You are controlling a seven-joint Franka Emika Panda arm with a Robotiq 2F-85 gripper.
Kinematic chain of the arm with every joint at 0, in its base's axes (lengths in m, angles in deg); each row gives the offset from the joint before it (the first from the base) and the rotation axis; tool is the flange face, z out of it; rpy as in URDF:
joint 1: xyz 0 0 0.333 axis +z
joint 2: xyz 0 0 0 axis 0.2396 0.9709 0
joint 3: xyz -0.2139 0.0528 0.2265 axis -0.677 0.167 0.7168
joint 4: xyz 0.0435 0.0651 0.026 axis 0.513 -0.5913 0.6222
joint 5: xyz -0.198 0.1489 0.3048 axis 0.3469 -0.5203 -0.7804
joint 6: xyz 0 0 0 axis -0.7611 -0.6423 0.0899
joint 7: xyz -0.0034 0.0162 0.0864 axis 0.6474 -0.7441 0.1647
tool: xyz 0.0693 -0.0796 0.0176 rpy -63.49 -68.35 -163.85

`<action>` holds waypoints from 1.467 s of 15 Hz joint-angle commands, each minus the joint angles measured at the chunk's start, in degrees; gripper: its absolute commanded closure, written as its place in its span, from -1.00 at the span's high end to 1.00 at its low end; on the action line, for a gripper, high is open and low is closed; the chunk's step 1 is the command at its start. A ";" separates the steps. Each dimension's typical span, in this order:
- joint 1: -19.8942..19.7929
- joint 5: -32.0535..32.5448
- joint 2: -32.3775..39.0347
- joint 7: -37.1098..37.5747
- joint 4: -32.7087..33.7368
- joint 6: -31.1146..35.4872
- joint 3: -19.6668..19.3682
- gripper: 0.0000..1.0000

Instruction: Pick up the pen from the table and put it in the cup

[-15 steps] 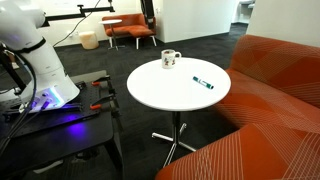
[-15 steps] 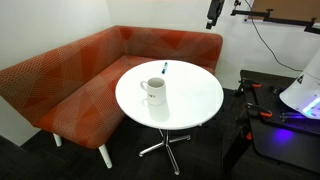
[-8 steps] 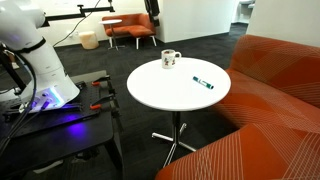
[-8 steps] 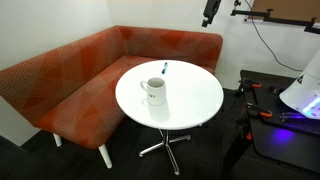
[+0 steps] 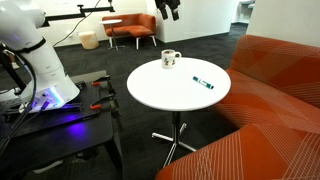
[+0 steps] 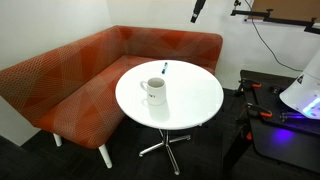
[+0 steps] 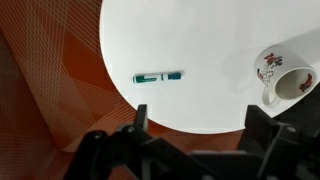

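Pen (image 7: pixel 158 77) near table (image 7: pixel 200 40) edge, well apart from cup (image 7: pixel 285 82)

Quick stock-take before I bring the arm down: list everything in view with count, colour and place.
pen: one, teal with a white part, lying flat on the table, apart from the cup.
cup: one, white with a dark mark and a side handle, upright on the table; looks empty in the wrist view.
table: two, one with a round white top on a thin metal pedestal, one in the background.
sofa: one, orange-red, beside the table.
armchair: one, orange, in the background.
workbench: one, dark, next to the table.
arm base: one, white, on the workbench.
tool: one, dark, high above the table, open, holding nothing.
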 commanded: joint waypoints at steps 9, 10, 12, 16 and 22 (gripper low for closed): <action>0.19 -5.03 13.27 -40.00 12.85 0.17 -1.84 1.00; -0.06 -4.36 14.53 -42.11 13.36 0.82 -1.53 1.00; -0.54 -3.48 16.60 -45.93 14.37 0.88 -0.93 1.00; -1.30 -3.87 16.79 -46.78 13.36 0.01 0.06 1.00; -1.54 -4.69 19.22 -49.04 15.15 1.46 0.63 1.00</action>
